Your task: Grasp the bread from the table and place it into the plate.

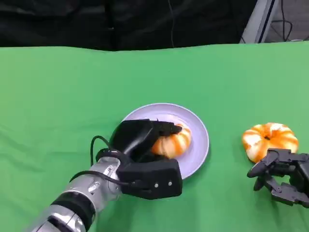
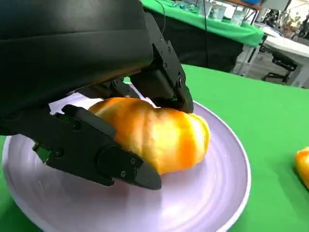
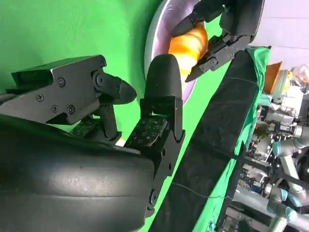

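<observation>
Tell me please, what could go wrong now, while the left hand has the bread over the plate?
1. The left hand grips the bread low over the plate; opening unevenly might roll it toward the rim.
2. Its fingers sit close to the plate surface, so pulling back could drag or tip the plate.
3. The right hand rests beside a second bread; a stray movement may push it.

orange-white bread (image 1: 173,140), lilac plate (image 1: 198,126), green tbl (image 1: 58,96)
</observation>
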{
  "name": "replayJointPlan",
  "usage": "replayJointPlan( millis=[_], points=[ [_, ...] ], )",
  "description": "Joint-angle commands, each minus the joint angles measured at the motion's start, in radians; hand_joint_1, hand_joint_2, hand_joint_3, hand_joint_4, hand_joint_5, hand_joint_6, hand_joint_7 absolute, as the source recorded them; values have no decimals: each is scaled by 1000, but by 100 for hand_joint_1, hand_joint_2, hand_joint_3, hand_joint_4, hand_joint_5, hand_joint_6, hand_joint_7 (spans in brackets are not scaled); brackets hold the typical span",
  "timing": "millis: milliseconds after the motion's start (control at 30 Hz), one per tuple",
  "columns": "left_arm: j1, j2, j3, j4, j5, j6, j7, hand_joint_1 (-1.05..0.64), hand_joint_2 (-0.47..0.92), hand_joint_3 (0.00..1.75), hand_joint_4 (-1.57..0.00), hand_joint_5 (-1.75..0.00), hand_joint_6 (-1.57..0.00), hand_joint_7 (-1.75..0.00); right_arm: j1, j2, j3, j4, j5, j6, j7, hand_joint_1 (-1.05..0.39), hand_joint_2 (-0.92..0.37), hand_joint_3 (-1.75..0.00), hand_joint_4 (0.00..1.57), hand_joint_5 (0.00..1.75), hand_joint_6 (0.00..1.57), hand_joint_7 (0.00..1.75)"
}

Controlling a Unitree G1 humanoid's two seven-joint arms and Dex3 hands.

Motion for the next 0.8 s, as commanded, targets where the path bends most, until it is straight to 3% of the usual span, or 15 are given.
replayJointPlan(
  millis=[33, 167, 800],
  points=[
    [-16, 10, -7, 0, 2, 10, -15, -50, 92, 23, -75, -2, -74, 0, -1, -10, -5, 0, 9, -12, 0, 3, -78, -70, 87, 135, 95, 91],
    [-23, 22, -34, -4, 30, 29, -5, -66, 92, 29, -65, 0, -66, 0, -2, -11, -5, 3, 6, -10, -3, 3, -77, -71, 87, 135, 96, 90],
    [-27, 29, -45, -16, 33, 48, -11, -74, 92, 39, -62, 0, -61, 0, -5, -9, -6, 7, 6, -14, -1, 2, -76, -73, 87, 135, 96, 89]
  ],
)
